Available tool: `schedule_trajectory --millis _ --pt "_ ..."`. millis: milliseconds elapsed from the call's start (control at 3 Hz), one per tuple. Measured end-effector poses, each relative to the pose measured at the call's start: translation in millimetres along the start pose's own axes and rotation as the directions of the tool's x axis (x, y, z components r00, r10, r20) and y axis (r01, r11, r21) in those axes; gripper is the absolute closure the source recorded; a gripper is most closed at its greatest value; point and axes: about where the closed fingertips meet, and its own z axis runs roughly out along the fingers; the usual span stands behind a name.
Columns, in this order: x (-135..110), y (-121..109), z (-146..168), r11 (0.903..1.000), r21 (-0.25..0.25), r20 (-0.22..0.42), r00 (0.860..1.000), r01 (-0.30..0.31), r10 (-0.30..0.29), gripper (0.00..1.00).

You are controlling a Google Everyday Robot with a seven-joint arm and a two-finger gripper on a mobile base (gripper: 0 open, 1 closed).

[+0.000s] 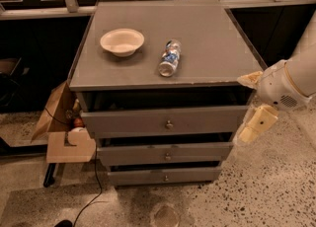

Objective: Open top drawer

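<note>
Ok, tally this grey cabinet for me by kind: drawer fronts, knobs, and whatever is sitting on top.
Drawer fronts: 3 (top drawer, middle drawer, bottom drawer)
Knobs: 3, one on each front
Bowls: 1, a white bowl
Bottles: 1, a plastic bottle lying on its side
Total: 8
Not counted: the gripper, which hangs off the cabinet's right side, level with the top drawer.

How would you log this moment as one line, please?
task: open top drawer | gripper: right of cabinet, level with top drawer, off its knob | on top: bowl, bottle lying
</note>
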Motion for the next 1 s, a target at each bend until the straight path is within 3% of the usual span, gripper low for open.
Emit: schedule_trajectory --millis 333,1000 --pt "7 -1 14 1.0 -0.008 0.007 1.0 0.002 -0.002 0.0" --pt "36 -28 82 0.9999 0.007 -0.002 1.0 0.015 -0.015 0.0"
